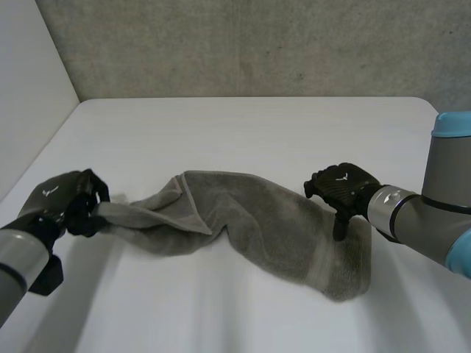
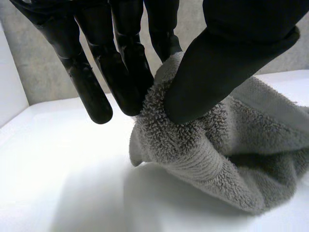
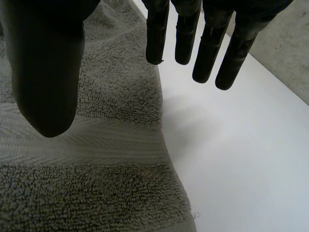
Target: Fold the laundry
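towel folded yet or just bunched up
Bunched, not folded: the towel lies rumpled on the table, one end pinched in the left hand.

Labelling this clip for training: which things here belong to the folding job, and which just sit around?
Job: grey towel; left hand, pinching one end; right hand, open at the other end.
Just there: white table; concrete wall.
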{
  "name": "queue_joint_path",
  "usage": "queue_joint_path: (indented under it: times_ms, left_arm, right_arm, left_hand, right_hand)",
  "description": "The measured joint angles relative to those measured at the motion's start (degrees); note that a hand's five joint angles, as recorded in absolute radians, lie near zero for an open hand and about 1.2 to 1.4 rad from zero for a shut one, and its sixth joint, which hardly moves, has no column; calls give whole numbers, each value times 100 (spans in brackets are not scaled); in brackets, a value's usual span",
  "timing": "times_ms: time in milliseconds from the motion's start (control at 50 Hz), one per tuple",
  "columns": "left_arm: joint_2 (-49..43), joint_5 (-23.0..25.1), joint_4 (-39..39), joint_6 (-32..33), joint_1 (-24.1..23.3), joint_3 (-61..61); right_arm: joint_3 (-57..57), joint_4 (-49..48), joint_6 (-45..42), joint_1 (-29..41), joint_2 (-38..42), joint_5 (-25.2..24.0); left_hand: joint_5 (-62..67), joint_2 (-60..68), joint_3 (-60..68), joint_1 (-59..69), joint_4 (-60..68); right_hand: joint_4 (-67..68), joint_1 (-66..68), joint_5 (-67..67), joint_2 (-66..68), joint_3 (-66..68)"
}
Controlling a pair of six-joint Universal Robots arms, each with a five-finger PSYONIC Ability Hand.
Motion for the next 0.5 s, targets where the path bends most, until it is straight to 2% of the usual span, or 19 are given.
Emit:
queue_joint_path:
  times_ms: [140, 240, 280, 320, 360, 400, 500]
  left_arm:
    - [412, 277, 0, 77, 500, -579]
    - [624, 385, -14, 470, 774, -935]
    - [656, 410, -10, 694, 850, -1044]
    - [663, 427, 2, 923, 914, -1115]
    - [648, 441, 13, 1214, 984, -1176]
    - [632, 448, 20, 1423, 1025, -1187]
    - [662, 559, 26, 1803, 1027, -1099]
  right_arm:
    - [-22, -7, 270, 1, -28, 82]
    - [-13, -6, 310, -6, -19, 341]
    - [-11, -2, 298, -14, -13, 462]
    - [-8, 5, 286, -24, -14, 543]
    - [-3, 15, 274, -37, -27, 609]
    - [4, 21, 269, -46, -47, 636]
    - [89, 41, 270, -57, -170, 645]
  left_hand:
    - [0, 0, 0, 0, 0]
    - [-104, -359, -361, -94, -374]
    - [-725, -865, -864, -712, -846]
    - [-1808, -1958, -1942, -1736, -1975]
    - [-3814, -3881, -3857, -3798, -3877]
    - [-4962, -5182, -5098, -4984, -5116]
    - [-5584, -5901, -5902, -5682, -5904]
  right_hand:
    - [0, 0, 0, 0, 0]
    - [0, 0, 0, 0, 0]
    - [0, 0, 0, 0, 0]
    - [0, -1, 0, 0, 0]
    - [0, -1, -1, 0, 0]
    - [0, -1, -1, 0, 0]
    - [0, -1, -1, 0, 0]
